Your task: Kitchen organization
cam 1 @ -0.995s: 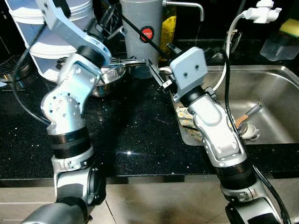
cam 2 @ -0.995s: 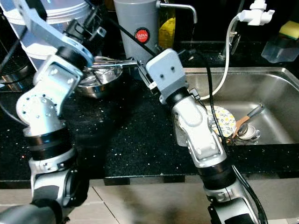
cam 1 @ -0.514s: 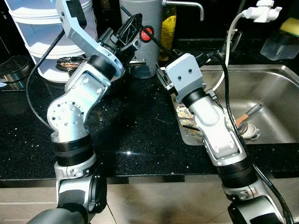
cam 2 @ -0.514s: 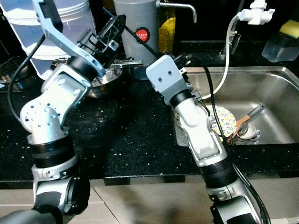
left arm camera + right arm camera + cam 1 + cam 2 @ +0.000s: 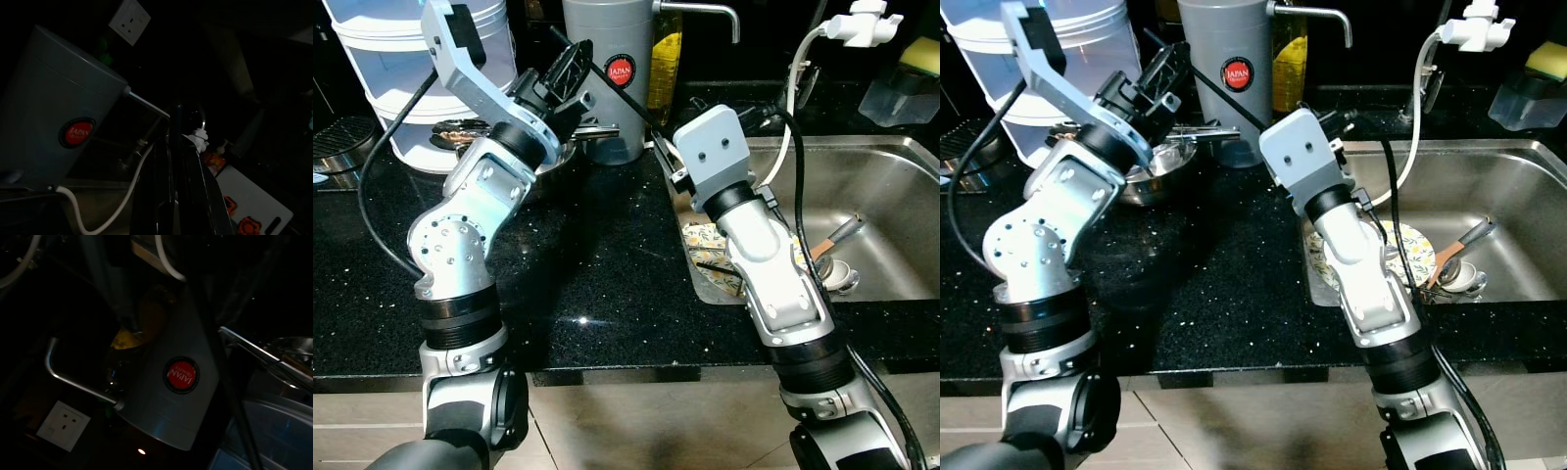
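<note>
Left eye view: a grey canister with a red round label reading "JAPAN" stands at the back of the black speckled counter. The left gripper hovers just left of the canister, over a steel bowl; whether its fingers are parted cannot be told. The right gripper sits just right of the canister, grip state likewise unclear.

Right eye view: right of the canister lies a steel sink holding a patterned plate.

Left wrist view: dark; canister and a white wall socket.

Right wrist view: dark; the same label.
</note>
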`<state>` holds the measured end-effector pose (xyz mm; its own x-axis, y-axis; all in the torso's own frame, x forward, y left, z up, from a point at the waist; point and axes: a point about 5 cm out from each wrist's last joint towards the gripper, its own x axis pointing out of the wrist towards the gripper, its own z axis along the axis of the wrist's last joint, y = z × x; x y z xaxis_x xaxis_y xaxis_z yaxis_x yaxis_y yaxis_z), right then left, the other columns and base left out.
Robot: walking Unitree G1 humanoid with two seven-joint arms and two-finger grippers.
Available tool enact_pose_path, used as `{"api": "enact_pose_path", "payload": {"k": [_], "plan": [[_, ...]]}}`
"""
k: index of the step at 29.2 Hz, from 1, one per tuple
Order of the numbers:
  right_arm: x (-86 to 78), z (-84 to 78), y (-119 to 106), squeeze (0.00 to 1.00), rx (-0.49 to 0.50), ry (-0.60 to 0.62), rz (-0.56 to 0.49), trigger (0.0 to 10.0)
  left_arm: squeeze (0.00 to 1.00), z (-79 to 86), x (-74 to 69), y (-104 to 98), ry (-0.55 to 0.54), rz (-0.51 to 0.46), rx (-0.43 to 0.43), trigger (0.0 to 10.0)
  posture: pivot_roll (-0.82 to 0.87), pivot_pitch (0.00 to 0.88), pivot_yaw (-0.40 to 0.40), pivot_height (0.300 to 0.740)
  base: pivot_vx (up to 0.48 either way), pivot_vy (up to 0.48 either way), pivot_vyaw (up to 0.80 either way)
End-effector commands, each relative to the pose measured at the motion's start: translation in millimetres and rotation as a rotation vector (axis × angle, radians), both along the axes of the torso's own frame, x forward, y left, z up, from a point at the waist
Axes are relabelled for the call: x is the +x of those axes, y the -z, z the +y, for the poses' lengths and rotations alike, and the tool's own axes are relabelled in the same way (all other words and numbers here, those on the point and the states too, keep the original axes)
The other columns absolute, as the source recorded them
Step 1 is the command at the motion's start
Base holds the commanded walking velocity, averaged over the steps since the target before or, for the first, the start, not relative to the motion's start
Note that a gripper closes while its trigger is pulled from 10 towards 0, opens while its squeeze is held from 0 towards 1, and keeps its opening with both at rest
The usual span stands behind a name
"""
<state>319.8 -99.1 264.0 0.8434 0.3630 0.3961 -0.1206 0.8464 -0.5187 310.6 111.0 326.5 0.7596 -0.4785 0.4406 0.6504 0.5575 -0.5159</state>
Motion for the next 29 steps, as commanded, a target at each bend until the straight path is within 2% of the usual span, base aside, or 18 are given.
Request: {"api": "enact_pose_path", "payload": {"k": [1,8,15,16,17,19,20,24,29], "plan": [[-3.0,-0.6,-5,0.0,0.006,-0.006,-0.029,0.0,0.0,5.2,1.4,-3,-0.03,-0.009,0.02,10.0,0.02,0.001,0.024,0.74,0.0,0.0,0.0],[-3.3,2.0,-2,0.0,-0.036,-0.016,-0.035,0.0,0.0,0.0,-0.7,-1,-0.006,-0.014,0.021,10.0,0.02,0.0,0.023,0.74,0.0,0.0,0.0],[-3.0,2.4,0,0.0,-0.038,-0.018,-0.031,0.0,0.0,-0.3,-0.8,0,-0.013,-0.02,0.03,10.0,0.02,0.0,0.023,0.74,0.0,0.0,0.0],[-2.8,2.2,0,0.0,-0.037,-0.015,-0.029,1.5,0.0,0.0,0.5,1,-0.029,-0.014,0.037,10.0,0.02,0.0,0.023,0.74,0.0,0.0,0.0],[-2.3,1.7,0,0.0,-0.033,-0.008,-0.027,10.0,0.0,0.5,1.9,2,-0.043,-0.006,0.044,10.0,0.03,0.0,0.024,0.74,0.0,0.0,0.0],[-1.6,1.0,0,0.0,-0.027,0.0,-0.024,10.0,0.0,0.9,3.4,5,-0.057,0.004,0.055,10.0,0.03,0.0,0.024,0.74,0.0,0.0,0.0],[-1.1,0.1,0,0.0,-0.025,0.007,-0.024,10.0,1.0,0.8,3.6,6,-0.061,0.006,0.061,10.0,0.03,0.0,0.024,0.74,0.0,0.0,0.0],[0.2,-2.2,0,0.0,-0.014,0.022,-0.02,10.0,1.0,0.9,4.2,10,-0.083,0.012,0.102,10.0,0.03,0.0,0.024,0.74,0.0,0.0,0.0],[6.1,-12.8,2,0.0,0.05,0.093,0.019,10.0,1.0,4.8,4.5,18,-0.126,0.031,0.125,10.0,0.03,0.0,0.026,0.74,0.0,0.0,0.0]]}}
